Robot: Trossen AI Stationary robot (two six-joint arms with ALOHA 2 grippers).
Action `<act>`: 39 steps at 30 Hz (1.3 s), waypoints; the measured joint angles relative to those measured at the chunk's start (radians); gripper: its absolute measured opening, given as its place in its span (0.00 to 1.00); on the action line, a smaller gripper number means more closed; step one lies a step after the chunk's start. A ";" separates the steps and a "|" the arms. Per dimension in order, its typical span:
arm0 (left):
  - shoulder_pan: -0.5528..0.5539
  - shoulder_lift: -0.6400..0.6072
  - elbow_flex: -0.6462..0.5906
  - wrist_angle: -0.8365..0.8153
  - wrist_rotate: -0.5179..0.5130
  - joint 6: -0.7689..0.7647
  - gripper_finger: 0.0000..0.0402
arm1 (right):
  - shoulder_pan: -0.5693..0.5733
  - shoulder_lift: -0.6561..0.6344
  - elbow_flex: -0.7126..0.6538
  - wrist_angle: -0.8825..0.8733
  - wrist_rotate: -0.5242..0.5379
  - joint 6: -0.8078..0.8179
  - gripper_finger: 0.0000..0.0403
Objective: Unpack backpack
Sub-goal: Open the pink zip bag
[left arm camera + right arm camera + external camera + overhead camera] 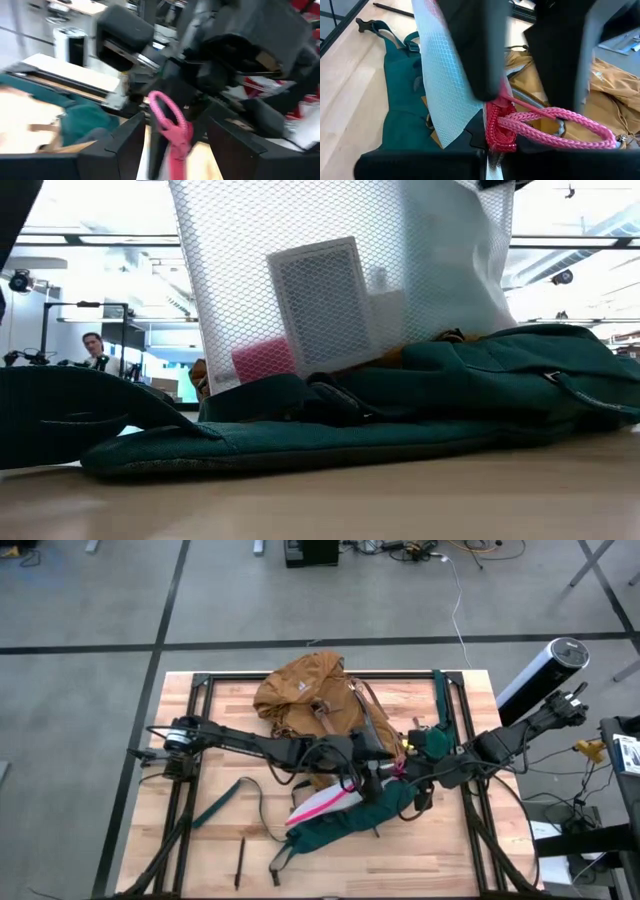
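The mustard-tan backpack (305, 690) lies at the table's middle, its dark green panel and straps (350, 825) spread toward the near edge. A clear mesh pouch (340, 280) with a pink edge hangs over that green panel (420, 410), with a white card and something pink inside it. My right gripper (492, 155) is shut on the pouch's top. My left gripper (175, 150) is open. Its fingers (125, 147) stand on either side of the pouch's pink cord loop (170, 120), facing my right gripper (405, 772); whether they touch it I cannot tell. My right gripper pinches the pouch's pink edge (495, 130) between its two fingers, right where the pink cord loop (560, 125) is fixed. It comes from the table's right, slanting down. The mesh body (445, 80) hangs below, its lower end (290, 375) on the green panel.
A white and black cylinder (545, 675) stands beyond the table's far right corner. A loose green strap (225, 802) and a dark stick (240, 862) lie at the near left. Black frame rails (200, 690) run along the table's sides. A person (95, 350) sits in the room behind.
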 joint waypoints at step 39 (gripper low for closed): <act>0.074 0.000 0.000 0.032 0.294 -0.111 0.23 | 0.000 -0.008 0.005 -0.030 -0.004 0.002 0.01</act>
